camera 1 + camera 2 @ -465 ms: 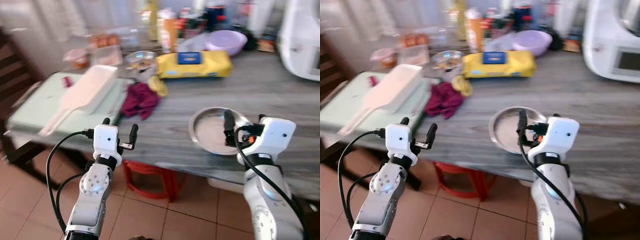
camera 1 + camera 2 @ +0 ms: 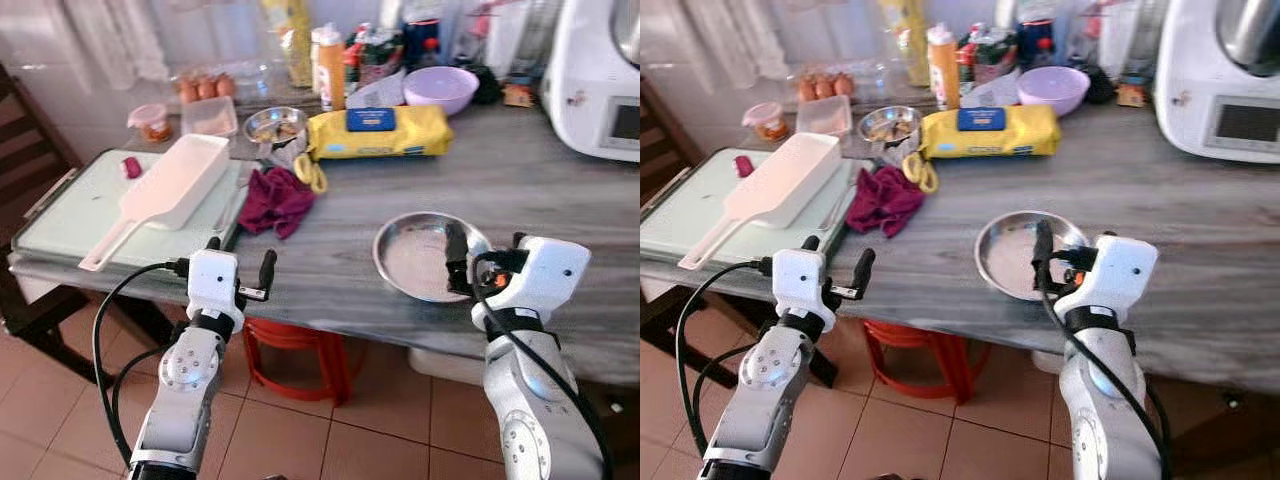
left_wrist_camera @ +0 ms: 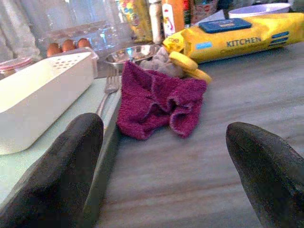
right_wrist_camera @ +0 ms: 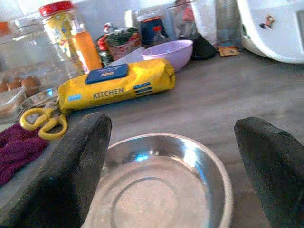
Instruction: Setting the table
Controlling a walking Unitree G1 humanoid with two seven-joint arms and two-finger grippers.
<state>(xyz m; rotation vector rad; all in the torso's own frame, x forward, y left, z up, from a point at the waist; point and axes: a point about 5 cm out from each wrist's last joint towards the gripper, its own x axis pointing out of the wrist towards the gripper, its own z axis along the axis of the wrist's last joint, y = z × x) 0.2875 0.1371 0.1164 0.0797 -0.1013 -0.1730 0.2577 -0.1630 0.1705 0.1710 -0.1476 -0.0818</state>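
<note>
Two grippers: both were up at the near edge of the grey table (image 2: 560, 190).
Right gripper (image 4: 173, 166): fingers spread wide, nothing held, hovering just at the near rim of the steel plate (image 2: 425, 257).
Steel plate: empty, flat on the table near its front edge, in front of the right arm.
Left gripper (image 3: 164, 166): fingers spread apart, nothing held, at the table edge, pointing toward the maroon cloth (image 3: 159, 99).
Maroon cloth: crumpled on the table just beside the pale green tray (image 2: 60, 215).
Tray: held a white long-handled container (image 2: 165, 185); a fork (image 3: 108, 90) lay at its edge.
Scissors (image 4: 42, 121): yellow handles, beside the cloth.
Yellow wipes pack (image 2: 378, 130): lay further back, marked KITCHEN.
Back clutter: lilac bowl (image 2: 440, 88), small steel bowl (image 2: 275, 124), eggs (image 2: 205, 87), bottles.
White appliance (image 2: 598, 75): far right of the table.
</note>
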